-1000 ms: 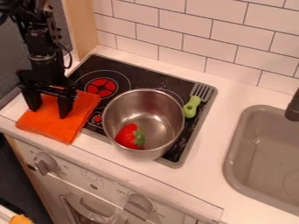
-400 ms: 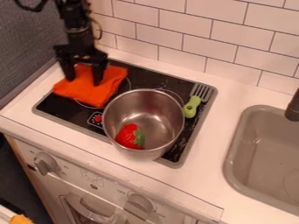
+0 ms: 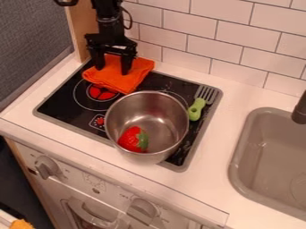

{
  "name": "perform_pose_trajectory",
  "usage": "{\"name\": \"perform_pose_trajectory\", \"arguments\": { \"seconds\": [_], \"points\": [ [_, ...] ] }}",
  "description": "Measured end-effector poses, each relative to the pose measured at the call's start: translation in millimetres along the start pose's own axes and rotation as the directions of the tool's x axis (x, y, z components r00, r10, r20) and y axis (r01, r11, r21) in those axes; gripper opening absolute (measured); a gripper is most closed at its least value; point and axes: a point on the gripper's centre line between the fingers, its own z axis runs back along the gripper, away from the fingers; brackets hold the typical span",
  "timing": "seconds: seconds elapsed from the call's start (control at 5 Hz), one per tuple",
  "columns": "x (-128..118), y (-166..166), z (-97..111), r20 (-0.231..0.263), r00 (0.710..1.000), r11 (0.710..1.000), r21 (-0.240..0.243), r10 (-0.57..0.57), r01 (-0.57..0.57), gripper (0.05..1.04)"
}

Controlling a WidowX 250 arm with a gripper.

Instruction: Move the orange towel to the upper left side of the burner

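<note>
Would judge the moving part of the task nearly complete. Can see the orange towel (image 3: pixel 122 82) directly under the hand (image 3: pixel 112 70), lying crumpled over the far, upper left part of the stove top (image 3: pixel 65 106). Can see the hand low over the cloth, with fingers spread well apart and not pressed together. Cannot tell surely, because of the folds around the fingertips, how firmly to call the contact with the cloth. Toward the camera from the hand, can find the red ring (image 3: pixel 99 95), partly covered by the near edge of the towel. To the right of the hand and nearer to the camera, can see the metal pot (image 3: pixel 173 123), just beside the towel, with the strawberry (image 3: pixel 129 139) inside. Would count as left, at most, a small correction to the left of the hand, for a clearer upper left position. After that, would need only to raise the hand straight up, carefully, without dragging the towel back, and to move away.
</note>
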Motion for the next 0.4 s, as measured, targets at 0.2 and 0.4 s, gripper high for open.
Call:
{"name": "perform_pose_trajectory", "arguments": {
  "seconds": [0.2,0.4],
  "points": [
    [-2.8,-0.4,1.3,-0.018,1.000,1.000,0.006,0.007,-0.007,0.998],
    [-1.9,-4.5,26.9,-0.001,1.000,1.000,0.005,0.015,-0.015,0.999]
  ]
}}
